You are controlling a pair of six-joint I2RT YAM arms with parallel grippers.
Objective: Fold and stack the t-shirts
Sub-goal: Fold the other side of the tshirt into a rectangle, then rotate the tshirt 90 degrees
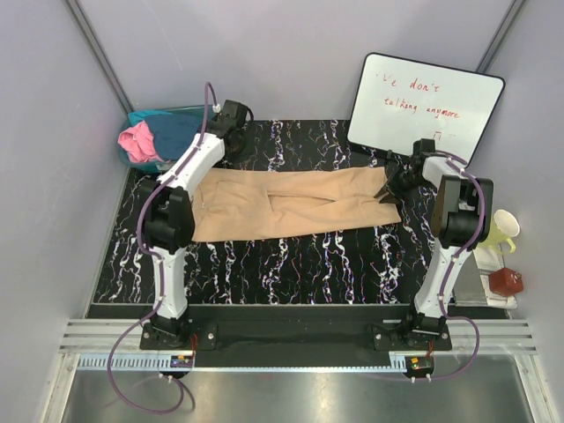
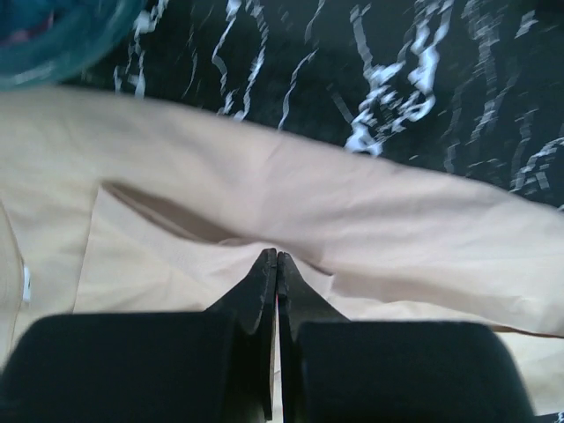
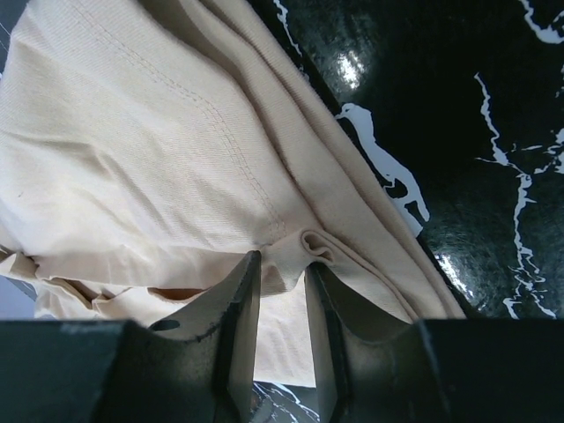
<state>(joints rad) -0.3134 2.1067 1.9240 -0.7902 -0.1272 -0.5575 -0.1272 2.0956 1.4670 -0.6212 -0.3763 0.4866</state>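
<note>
The tan t-shirt (image 1: 291, 207) lies stretched left to right across the middle of the black marbled table (image 1: 291, 264), its sides folded in. My left gripper (image 2: 276, 256) is shut, its tips empty above the tan t-shirt (image 2: 370, 220) near its far left end. The top view hides those tips under the left arm (image 1: 198, 163). At the shirt's right end, my right gripper (image 1: 390, 189) (image 3: 284, 260) holds a bunched hem fold of the tan t-shirt (image 3: 132, 159) between slightly parted fingers. A pink t-shirt (image 1: 137, 141) and a dark teal t-shirt (image 1: 174, 132) lie bunched in the tub.
The see-through teal tub (image 1: 152, 164) (image 2: 53, 44) stands at the table's far left corner. A whiteboard (image 1: 423, 106) leans at the back right. A yellow mug (image 1: 498, 231) and a red-brown object (image 1: 505, 280) sit off the table's right edge. Grey walls close in both sides.
</note>
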